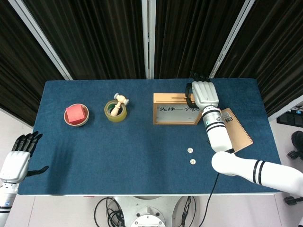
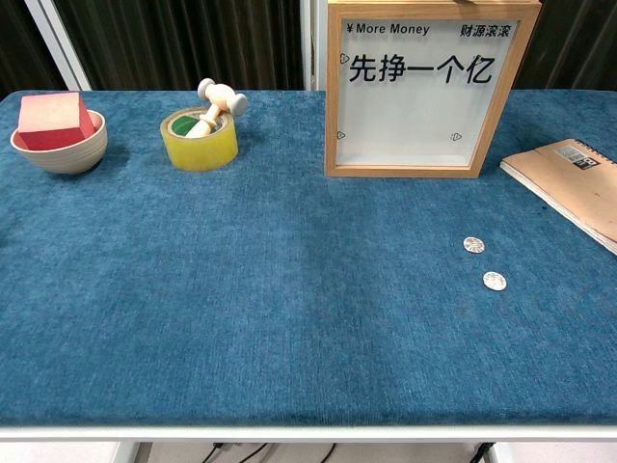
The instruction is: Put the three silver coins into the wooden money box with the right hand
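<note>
The wooden money box [image 1: 175,109] [image 2: 424,87] stands upright at the back middle of the blue table, its slot on the top edge. My right hand [image 1: 202,94] hovers over the box's right top end, back of the hand facing up, fingers curled downward; what they hold is hidden. Two silver coins lie on the cloth in front of the box: one [image 1: 190,151] [image 2: 473,245] and another [image 1: 192,161] [image 2: 495,281] slightly nearer. No third coin shows. My left hand [image 1: 19,158] hangs off the table's front left corner, fingers apart, empty. Neither hand appears in the chest view.
A bowl [image 1: 68,121] [image 2: 58,154] holding a red block sits at the back left. A yellow tape roll [image 1: 116,113] [image 2: 200,145] with a wooden mallet in it stands beside it. A brown notebook [image 1: 241,130] [image 2: 574,174] lies under my right forearm.
</note>
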Available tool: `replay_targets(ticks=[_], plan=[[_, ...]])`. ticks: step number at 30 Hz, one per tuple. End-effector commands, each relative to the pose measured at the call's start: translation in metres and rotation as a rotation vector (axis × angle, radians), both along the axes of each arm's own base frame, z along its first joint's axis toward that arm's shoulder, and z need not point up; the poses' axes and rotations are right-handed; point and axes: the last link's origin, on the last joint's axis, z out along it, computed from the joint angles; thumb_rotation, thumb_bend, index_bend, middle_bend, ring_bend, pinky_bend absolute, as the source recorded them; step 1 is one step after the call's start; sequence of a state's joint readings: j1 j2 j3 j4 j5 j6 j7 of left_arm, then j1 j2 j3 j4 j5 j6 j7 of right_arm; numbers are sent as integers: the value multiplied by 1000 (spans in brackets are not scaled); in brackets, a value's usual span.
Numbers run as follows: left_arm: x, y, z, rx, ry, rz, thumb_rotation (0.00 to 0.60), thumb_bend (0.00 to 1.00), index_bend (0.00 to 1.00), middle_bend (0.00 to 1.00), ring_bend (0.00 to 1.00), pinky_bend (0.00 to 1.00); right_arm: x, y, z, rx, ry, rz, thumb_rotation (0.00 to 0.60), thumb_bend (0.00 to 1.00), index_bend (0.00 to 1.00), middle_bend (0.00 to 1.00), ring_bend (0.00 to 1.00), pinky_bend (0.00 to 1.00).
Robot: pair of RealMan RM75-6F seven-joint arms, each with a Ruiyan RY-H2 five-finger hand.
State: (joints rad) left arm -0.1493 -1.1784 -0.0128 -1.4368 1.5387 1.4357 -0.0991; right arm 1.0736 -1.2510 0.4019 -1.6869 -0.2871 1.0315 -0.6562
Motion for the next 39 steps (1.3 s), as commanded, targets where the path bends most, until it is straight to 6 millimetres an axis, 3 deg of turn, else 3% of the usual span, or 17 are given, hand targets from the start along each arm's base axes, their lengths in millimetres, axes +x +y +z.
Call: replay_targets(ticks=[1, 4, 8, 10, 19, 25, 30, 35, 39], plan=[[0, 0, 0, 1, -1, -1, 548, 30, 8, 0, 0, 0, -1, 0, -1, 9, 2, -2, 600, 438, 655, 30, 0, 0], [0, 0, 0, 1, 0, -2, 548, 30, 8, 0, 0, 0, -2, 0, -1, 22, -3, -5, 600, 415, 468, 17, 0, 0], [0, 0, 0, 1, 0, 0, 546, 29, 8, 0, 0, 0, -4, 0, 1, 27, -12, 3, 600, 384, 67, 0, 0, 0], [0, 0, 0, 0, 0, 0, 548, 29, 8, 0, 0, 0, -4, 0, 2, 23, -18, 10, 600, 372, 3, 0, 0, 0], [4, 2, 2, 12, 1, -8, 549, 30, 8, 0, 0, 0, -14, 12, 16, -24, -91, 51, 600, 346, 0, 0, 0, 0], [4, 1, 2, 12, 2, -5, 552, 30, 8, 0, 0, 0, -41, 58, 38, -92, -103, 167, 600, 345, 0, 0, 0, 0], [5, 1, 1, 10, 7, -8, 554, 29, 8, 0, 0, 0, -84, 115, 42, -119, -134, 273, 600, 345, 0, 0, 0, 0], [6, 2, -1, 7, 9, -8, 553, 29, 8, 0, 0, 0, -149, 164, 14, -84, -149, 315, 600, 346, 0, 0, 0, 0], [8, 2, -3, 1, 16, -11, 550, 29, 8, 0, 0, 0, -188, 194, -11, -53, -123, 288, 600, 345, 0, 0, 0, 0]])
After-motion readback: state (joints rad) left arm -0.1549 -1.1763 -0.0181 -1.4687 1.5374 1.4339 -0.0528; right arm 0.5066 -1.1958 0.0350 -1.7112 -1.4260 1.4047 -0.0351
